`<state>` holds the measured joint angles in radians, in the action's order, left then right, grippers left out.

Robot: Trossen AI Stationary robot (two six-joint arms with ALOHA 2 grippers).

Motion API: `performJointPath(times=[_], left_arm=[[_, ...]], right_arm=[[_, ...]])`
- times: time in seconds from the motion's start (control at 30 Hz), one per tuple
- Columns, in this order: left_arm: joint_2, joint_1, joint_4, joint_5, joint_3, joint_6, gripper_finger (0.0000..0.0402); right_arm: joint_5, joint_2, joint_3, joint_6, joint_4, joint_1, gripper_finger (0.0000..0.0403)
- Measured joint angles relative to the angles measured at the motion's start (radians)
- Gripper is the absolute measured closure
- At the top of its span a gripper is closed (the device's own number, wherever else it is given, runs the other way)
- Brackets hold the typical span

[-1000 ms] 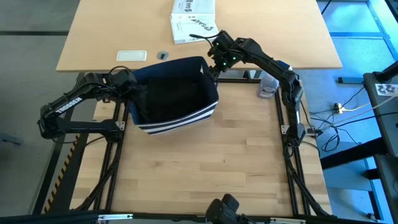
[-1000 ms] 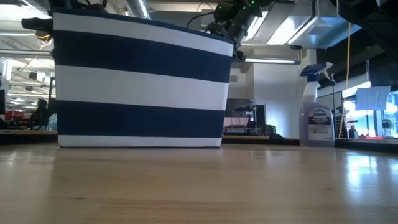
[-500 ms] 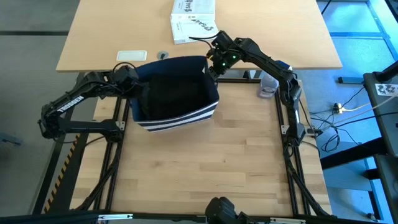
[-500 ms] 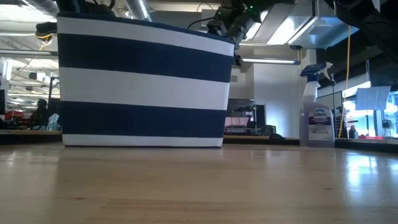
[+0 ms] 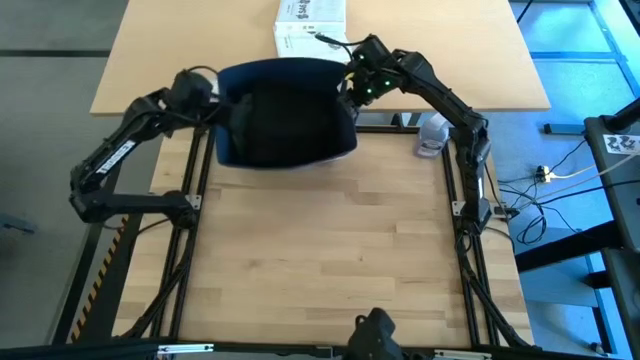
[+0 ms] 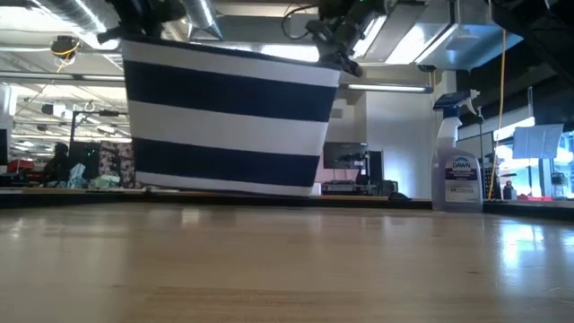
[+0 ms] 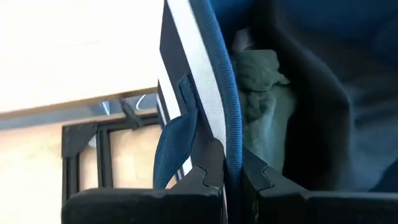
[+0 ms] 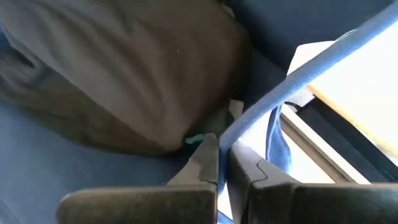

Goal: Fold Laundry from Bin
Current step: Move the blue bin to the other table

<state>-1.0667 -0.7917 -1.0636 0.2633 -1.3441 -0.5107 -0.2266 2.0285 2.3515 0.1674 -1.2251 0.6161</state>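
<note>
The right gripper [image 8: 222,163] is clamped on the blue piped rim of the bin [image 8: 292,84], its two dark fingers [image 8: 202,163] pressed together with the fabric edge pinched between them. Inside the bin, a large bundle of dark brownish-grey laundry [image 8: 124,68] fills most of the space against the navy lining, with a small fleck of teal showing just beside the fingers. Outside the rim, a blue side handle [image 8: 278,146] hangs down the bin's white-striped wall, and beyond it lie a pale wooden table [image 8: 360,74] and a dark metal frame [image 8: 336,130].
</note>
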Motion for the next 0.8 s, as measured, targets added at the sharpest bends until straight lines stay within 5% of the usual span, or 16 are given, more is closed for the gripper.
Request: performJointPath(times=[0.4, 0.8], left_arm=[[-0.237, -0.188, 0.281, -0.204, -0.013, 0.147, 0.0401], [-0.460, -0.334, 0.600, -0.423, -0.022, 0.142, 0.0401]], right_arm=[[0.022, 0.002, 0.003, -0.046, 0.069, 0.167, 0.0397], [-0.110, 0.078, -0.014, -0.089, 0.145, 0.346, 0.0390]])
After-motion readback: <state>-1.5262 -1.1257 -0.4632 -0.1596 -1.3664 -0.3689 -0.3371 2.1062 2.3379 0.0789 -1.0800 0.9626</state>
